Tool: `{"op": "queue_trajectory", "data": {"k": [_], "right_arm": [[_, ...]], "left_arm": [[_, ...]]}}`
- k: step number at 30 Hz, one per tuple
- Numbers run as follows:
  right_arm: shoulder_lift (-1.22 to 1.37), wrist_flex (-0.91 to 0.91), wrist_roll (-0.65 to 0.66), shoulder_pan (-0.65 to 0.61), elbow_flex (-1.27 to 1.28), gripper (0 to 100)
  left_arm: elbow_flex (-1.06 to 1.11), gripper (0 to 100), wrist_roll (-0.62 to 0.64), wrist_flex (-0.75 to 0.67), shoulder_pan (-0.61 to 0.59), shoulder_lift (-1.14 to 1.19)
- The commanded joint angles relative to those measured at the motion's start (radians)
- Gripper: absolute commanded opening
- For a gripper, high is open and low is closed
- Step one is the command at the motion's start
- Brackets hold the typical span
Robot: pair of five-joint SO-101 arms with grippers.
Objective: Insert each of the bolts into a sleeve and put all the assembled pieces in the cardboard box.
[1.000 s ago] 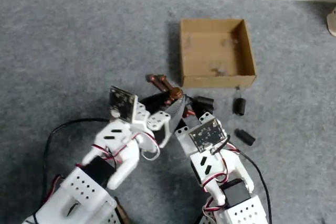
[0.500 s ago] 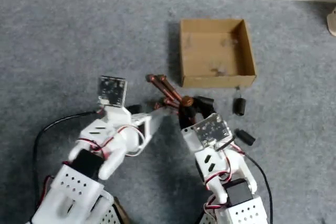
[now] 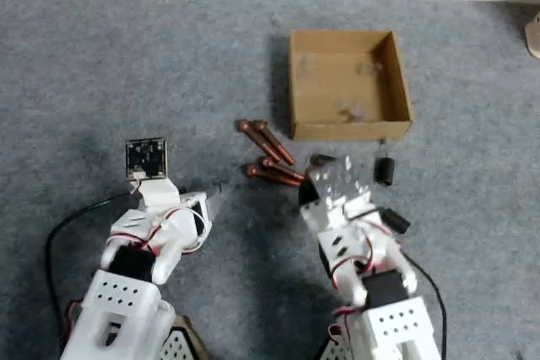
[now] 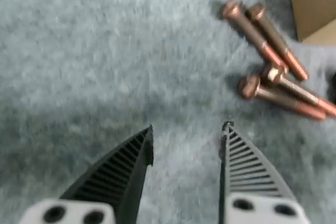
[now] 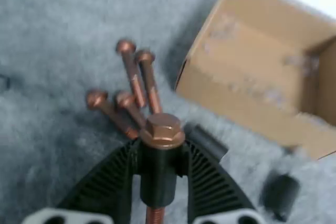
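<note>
- Wearing white shells (image 3: 126, 297), perforated at the bases.
- Ending in black ribbed fingers (image 4: 116, 176).
- Trailing red wires (image 3: 126, 227), black cable (image 3: 51, 246).
- Carrying dark square camera boards (image 3: 146, 158).

The cardboard box (image 3: 350, 131) sits on the table (image 3: 126, 65), far and right of centre. Four bolts (image 3: 272, 174) lie just left of its near wall. Loose sleeves (image 3: 385, 169) lie nearer, right of them.

the grey felt worktop (image 3: 126, 56) carries an open cardboard box (image 3: 350, 131). four copper bolts (image 3: 274, 147) lie in a loose cluster just beside the box's front corner. one black sleeve (image 3: 385, 169) lies near the front wall, another sleeve (image 3: 395, 221) farther off.
</note>
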Motion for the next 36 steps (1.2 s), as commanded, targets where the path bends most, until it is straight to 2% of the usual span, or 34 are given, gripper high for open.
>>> {"op": "queue_trajectory", "data": {"k": [1, 10, 21, 26, 31, 33, 36], "right_arm": [[0.231, -0.082, -0.009, 0.056, -0.239, 0.5], [0.868, -0.160, -0.009, 0.125, -0.725, 0.5], [1.426, -0.156, -0.011, 0.142, -1.282, 0.5], [1.601, -0.154, -0.011, 0.165, -1.417, 0.5], [1.709, -0.154, -0.011, 0.163, -1.437, 1.1], [1.732, -0.153, -0.011, 0.162, -1.437, 5.5], [1.738, -0.070, -0.038, 0.157, -1.443, 21.4]], "left_arm": [[0.031, 20, -0.006, -0.107, -0.010, -0.012], [0.042, 20, -0.006, -0.110, -0.012, -0.010], [0.062, 20, -0.006, -0.115, -0.010, -0.010], [0.062, 20, -0.006, -0.115, -0.010, -0.010], [0.062, 20, -0.006, -0.115, -0.010, -0.010], [0.062, 20, -0.006, -0.115, -0.008, -0.010], [0.062, 20, -0.006, -0.115, -0.008, -0.010]]}}
